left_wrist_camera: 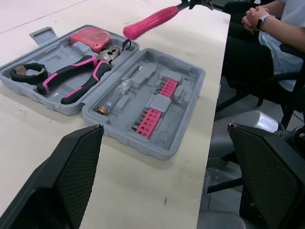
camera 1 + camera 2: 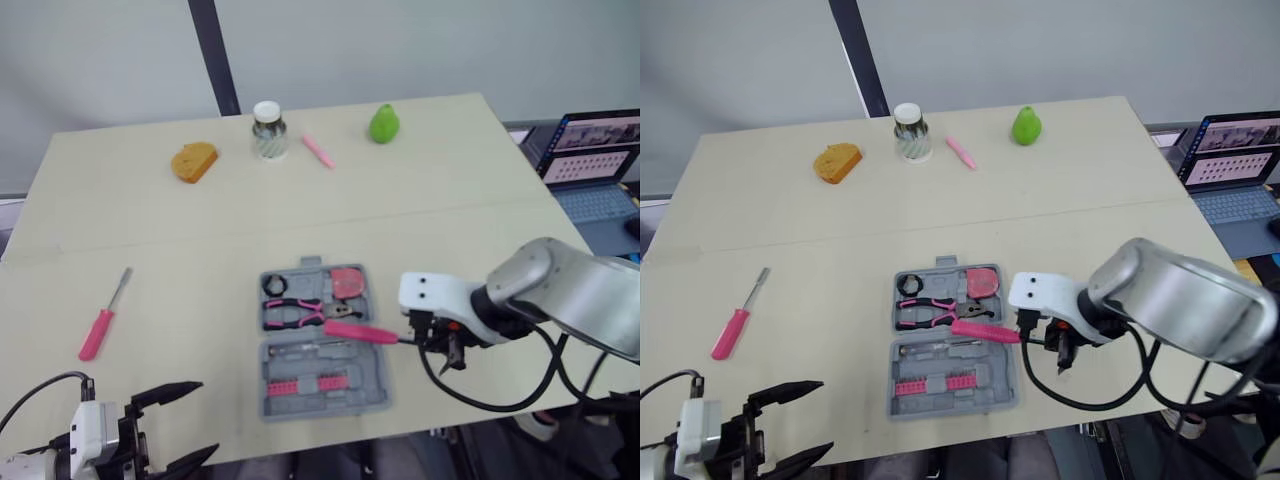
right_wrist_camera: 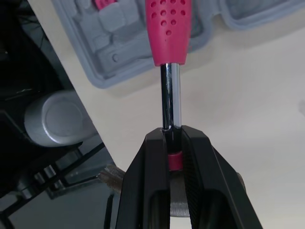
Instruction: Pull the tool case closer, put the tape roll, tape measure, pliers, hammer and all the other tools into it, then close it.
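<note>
Right claw (image 3: 172,137) clamped on steel shaft of hammer (image 2: 360,332), pink grip jutting out ahead over open tool case (image 2: 375,385). Pliers (image 2: 295,313), tape measure (image 2: 347,282), tape roll (image 2: 274,285) lay in case just beyond grip. Left claw (image 2: 205,418) gaped apart, empty; screwdriver (image 2: 100,325) on worktop (image 2: 450,200) ahead of it.

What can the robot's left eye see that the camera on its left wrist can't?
The left eye view takes in a green pear, a jar, a slice of bread, a pink screwdriver and a laptop. The left wrist view adds a seated person's clasped hands. Both have the open tool case, the pliers inside it and the pink hammer held by the right gripper.
</note>
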